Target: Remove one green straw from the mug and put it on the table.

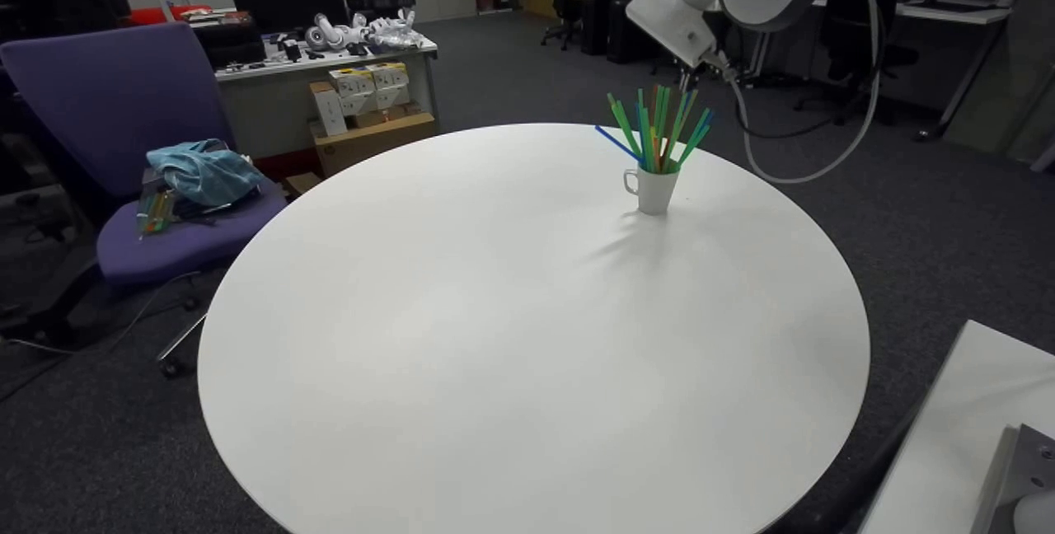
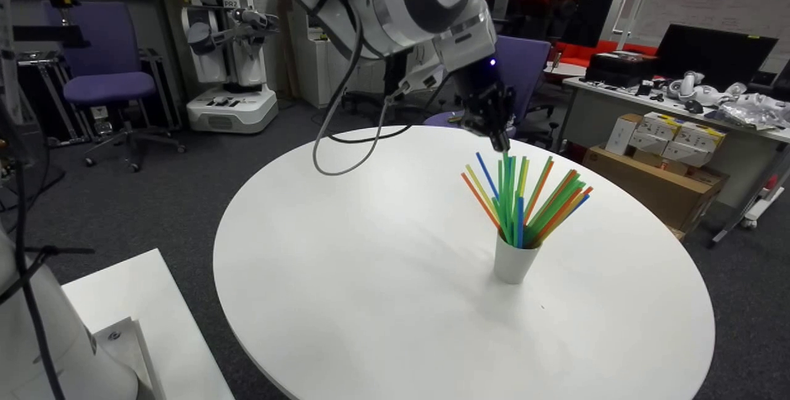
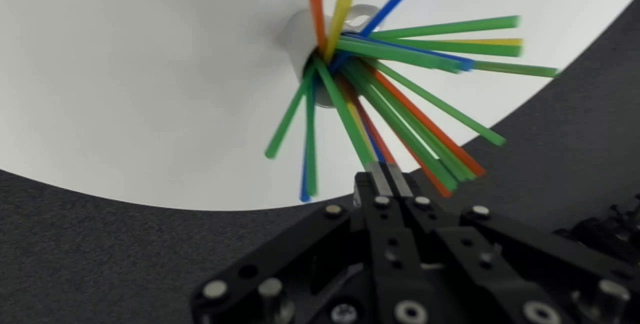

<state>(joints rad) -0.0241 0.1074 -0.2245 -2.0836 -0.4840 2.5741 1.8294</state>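
Observation:
The white mug (image 1: 657, 192) (image 2: 513, 264) (image 3: 299, 39) stands upright on the round white table (image 1: 461, 328) and holds several green, blue, yellow and orange straws that fan out. In the wrist view one green straw (image 3: 351, 124) runs up to my gripper (image 3: 386, 166); its end is hidden at the left fingertip. The fingers are together with only a narrow dark slit, and the green straw is pinched in it. In an exterior view the gripper (image 2: 500, 145) is just above the straws, its tips at the top of a green straw (image 2: 506, 171).
A grey cable (image 2: 316, 156) loops from the wrist over the table's edge. A purple chair (image 1: 124, 122) with a blue cloth stands beside the table. A white side table (image 2: 148, 301) carries the robot base. A desk (image 1: 321, 60) with equipment stands behind.

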